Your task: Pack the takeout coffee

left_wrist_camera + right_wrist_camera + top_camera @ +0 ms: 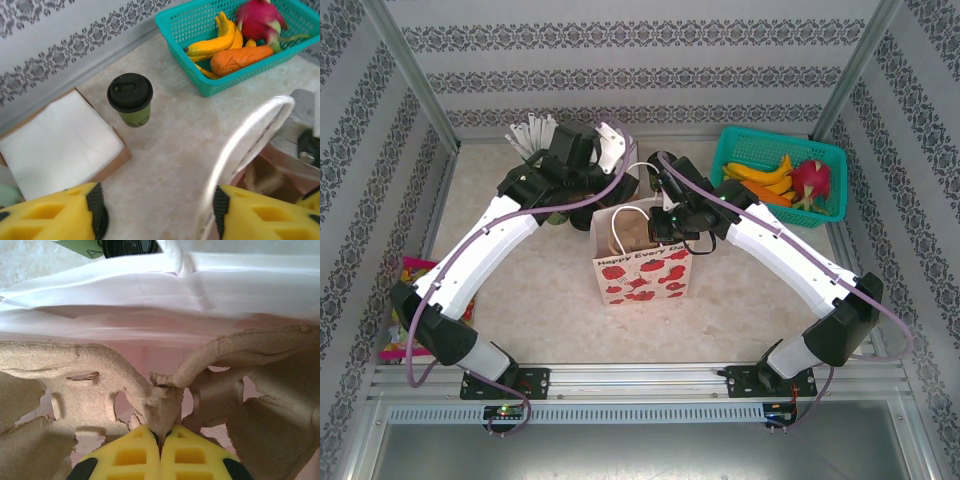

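**Left gripper [159, 217], fingers spread wide and empty, faces the small olive-green paper cup with a round black plastic lid [130, 100].**

The cup stands upright on the table ahead of the fingers, nearer the finger on the left of the wrist view. I judge the fingers are already closing on the paper bag's white loop handle. A brown box of white napkins [60, 142] lies just beside the cup on that same side. The teal plastic basket of fruit [235, 82] stands well apart beyond the other finger, leaving open tabletop. The white loop handle [250, 145] of the red-printed paper bag [642, 270] arcs close to that finger. The right gripper [161, 440] has its fingers pinched together on the brown moulded-pulp cup carrier [95, 385] inside the bag.
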`<state>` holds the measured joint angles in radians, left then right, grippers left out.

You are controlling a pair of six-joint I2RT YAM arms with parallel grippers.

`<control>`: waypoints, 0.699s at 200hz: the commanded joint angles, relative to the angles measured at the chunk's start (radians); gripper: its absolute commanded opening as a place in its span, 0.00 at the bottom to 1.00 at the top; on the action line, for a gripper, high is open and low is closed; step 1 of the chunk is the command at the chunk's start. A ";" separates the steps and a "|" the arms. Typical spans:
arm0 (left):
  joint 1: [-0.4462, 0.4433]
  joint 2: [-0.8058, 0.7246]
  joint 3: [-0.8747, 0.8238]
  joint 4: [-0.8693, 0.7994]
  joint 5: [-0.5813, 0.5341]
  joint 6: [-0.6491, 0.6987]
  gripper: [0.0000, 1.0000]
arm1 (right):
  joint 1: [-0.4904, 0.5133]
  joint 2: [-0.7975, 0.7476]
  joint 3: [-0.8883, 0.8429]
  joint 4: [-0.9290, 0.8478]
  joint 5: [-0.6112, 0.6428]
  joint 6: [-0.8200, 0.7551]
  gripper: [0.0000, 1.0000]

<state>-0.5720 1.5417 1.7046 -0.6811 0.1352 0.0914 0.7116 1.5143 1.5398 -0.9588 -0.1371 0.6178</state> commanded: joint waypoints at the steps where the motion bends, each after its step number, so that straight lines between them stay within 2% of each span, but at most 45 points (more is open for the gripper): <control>1: 0.023 0.013 0.054 -0.015 0.048 0.016 0.67 | 0.012 0.006 0.029 -0.035 0.019 -0.043 0.00; 17: 0.048 0.031 0.069 -0.006 0.181 0.031 0.64 | 0.011 0.003 0.028 -0.035 -0.006 -0.059 0.00; 29: 0.066 0.053 0.095 -0.006 0.240 0.023 0.53 | 0.011 0.003 0.028 -0.037 -0.016 -0.067 0.00; 51: 0.074 0.103 0.167 -0.065 0.285 0.016 0.24 | 0.014 0.010 0.031 -0.042 -0.006 -0.066 0.00; 75: 0.075 0.113 0.167 -0.065 0.305 -0.024 0.11 | 0.031 0.031 0.029 -0.043 -0.024 -0.096 0.00; 86: 0.075 0.118 0.169 -0.066 0.270 -0.062 0.00 | 0.036 0.041 0.029 -0.060 -0.038 -0.117 0.00; 111: 0.075 0.132 0.192 -0.093 0.154 -0.151 0.00 | 0.034 0.048 0.020 -0.106 -0.065 -0.132 0.00; 140: 0.075 0.132 0.180 -0.071 0.211 -0.198 0.00 | 0.035 0.087 0.036 -0.170 -0.096 -0.141 0.00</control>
<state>-0.5018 1.6711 1.8633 -0.7376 0.3363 -0.0284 0.7376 1.5719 1.5452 -1.0378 -0.1909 0.5121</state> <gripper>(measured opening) 0.051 0.067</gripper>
